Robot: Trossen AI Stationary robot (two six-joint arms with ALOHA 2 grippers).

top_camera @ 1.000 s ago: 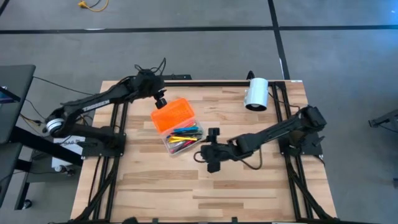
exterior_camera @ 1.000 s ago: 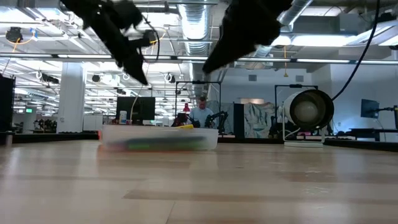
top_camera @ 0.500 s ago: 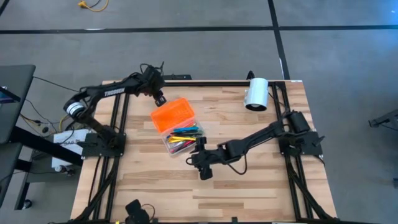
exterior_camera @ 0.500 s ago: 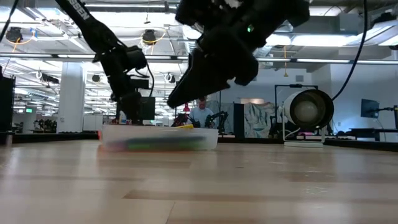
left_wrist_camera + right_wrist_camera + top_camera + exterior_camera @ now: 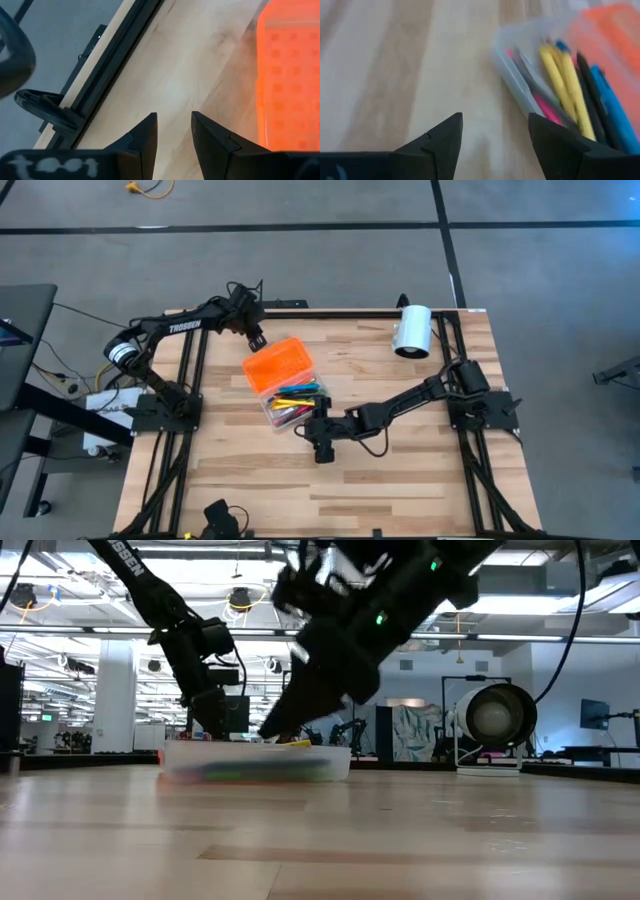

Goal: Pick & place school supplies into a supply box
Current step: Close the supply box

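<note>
The supply box (image 5: 285, 385) lies open near the table's middle: its orange ribbed lid (image 5: 277, 365) is on the far side. Its clear base (image 5: 293, 402) holds several pens and pencils (image 5: 570, 85) in yellow, pink, blue and black. I cannot make out the scissors. My left gripper (image 5: 172, 120) hovers open over bare wood at the lid's far-left corner (image 5: 280, 60). My right gripper (image 5: 495, 127) is open and low over the table, just off the base's near-right end (image 5: 512, 75). In the low view it hangs slanting down toward the box (image 5: 255, 762).
A white cylinder (image 5: 411, 330) lies near the table's far-right corner, also visible in the low view (image 5: 495, 720). The table's black frame rail (image 5: 107, 85) runs close beside my left gripper. Bare wood (image 5: 330, 490) spreads across the near half of the table.
My right gripper has moved toward the table's left and down, nearing the near-right end of the box. My left gripper came down beside the lid's far-left corner early in the second and has since held still. The box has not moved.
</note>
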